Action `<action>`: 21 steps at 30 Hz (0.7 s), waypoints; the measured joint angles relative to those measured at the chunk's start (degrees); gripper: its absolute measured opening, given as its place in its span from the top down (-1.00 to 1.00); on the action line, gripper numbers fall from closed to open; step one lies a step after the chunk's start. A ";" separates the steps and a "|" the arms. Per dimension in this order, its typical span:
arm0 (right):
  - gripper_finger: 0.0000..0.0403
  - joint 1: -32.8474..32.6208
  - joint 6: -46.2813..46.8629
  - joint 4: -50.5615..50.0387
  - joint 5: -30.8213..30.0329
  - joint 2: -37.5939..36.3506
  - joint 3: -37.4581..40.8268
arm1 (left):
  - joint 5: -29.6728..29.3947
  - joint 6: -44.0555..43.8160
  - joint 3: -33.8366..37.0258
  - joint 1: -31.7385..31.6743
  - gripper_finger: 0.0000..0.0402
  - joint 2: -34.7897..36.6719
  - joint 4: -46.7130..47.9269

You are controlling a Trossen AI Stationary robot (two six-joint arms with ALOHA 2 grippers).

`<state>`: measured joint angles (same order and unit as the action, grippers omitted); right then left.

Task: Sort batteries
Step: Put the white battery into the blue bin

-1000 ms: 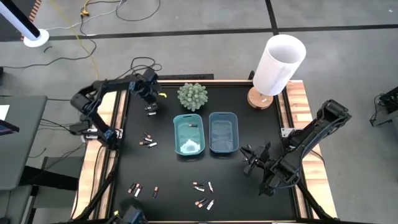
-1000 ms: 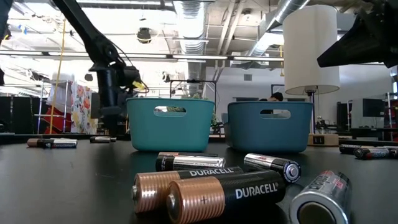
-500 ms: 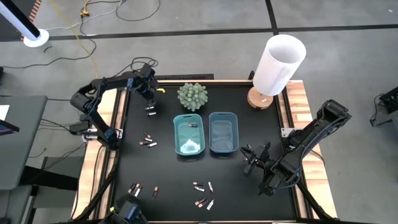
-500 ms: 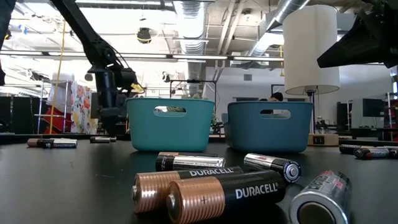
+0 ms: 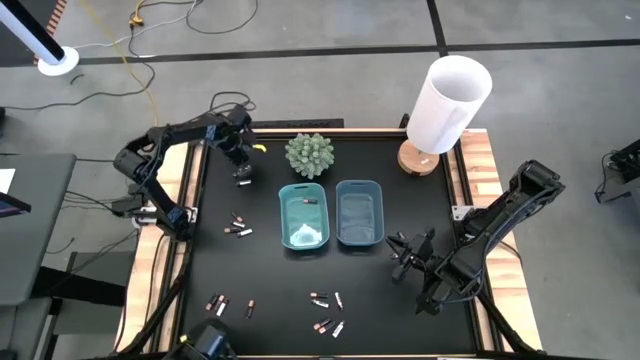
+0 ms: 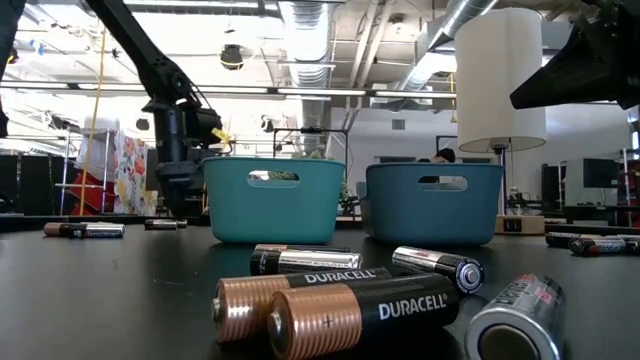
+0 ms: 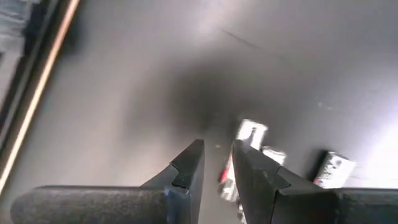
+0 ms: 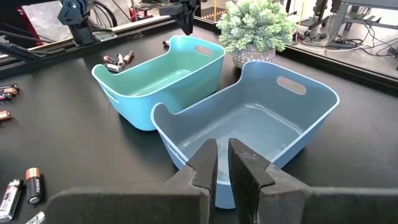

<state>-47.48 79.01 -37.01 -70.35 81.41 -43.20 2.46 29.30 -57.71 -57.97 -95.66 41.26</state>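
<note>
The table (image 5: 260, 270) is the widest hazard: its dark top is smooth and has no lip on the near side, so a round cell nudged during a pick could likely roll off the edge. The lamp (image 5: 448, 100) at the far right corner stands tall beside the right arm's shoulder, and a wide swing there could tip it. The right gripper (image 5: 398, 258) hovers just beside the blue tray (image 5: 383, 215), its fingers a slim gap apart and holding nothing; a careless descent could clip the tray wall and shove both trays. The left gripper (image 5: 240, 178) hangs above the far left of the table, near the plant (image 5: 310, 155). It has hold of nothing, so a carry toward the teal tray (image 5: 282, 215) would be an empty trip. The trays sit side by side with a small gap between them, and a release near that gap could land a cell in the wrong one. The batteries (image 5: 238, 228) lie in small clusters left of the teal tray and along the near side, several touching each other; closing on one could pinch or scatter its neighbour, and the dark and silvery kinds are mixed, inviting a mis-sort.
</note>
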 joint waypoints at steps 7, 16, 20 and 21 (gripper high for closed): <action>0.71 0.00 0.02 0.04 0.00 0.00 0.00 | -0.01 0.59 0.02 2.29 0.61 0.00 1.45; 0.71 0.00 0.02 0.20 0.00 0.00 0.00 | -0.18 0.90 0.22 3.69 0.61 0.00 1.79; 0.71 0.00 0.02 0.20 0.00 0.00 0.00 | -0.19 0.70 0.23 3.69 0.61 0.00 1.96; 0.71 0.00 0.02 0.20 0.00 0.00 0.00 | -0.20 0.61 0.35 3.69 0.61 0.00 1.85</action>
<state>-47.48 79.02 -36.82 -70.35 81.41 -43.20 2.27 29.91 -57.37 -54.28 -95.66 43.12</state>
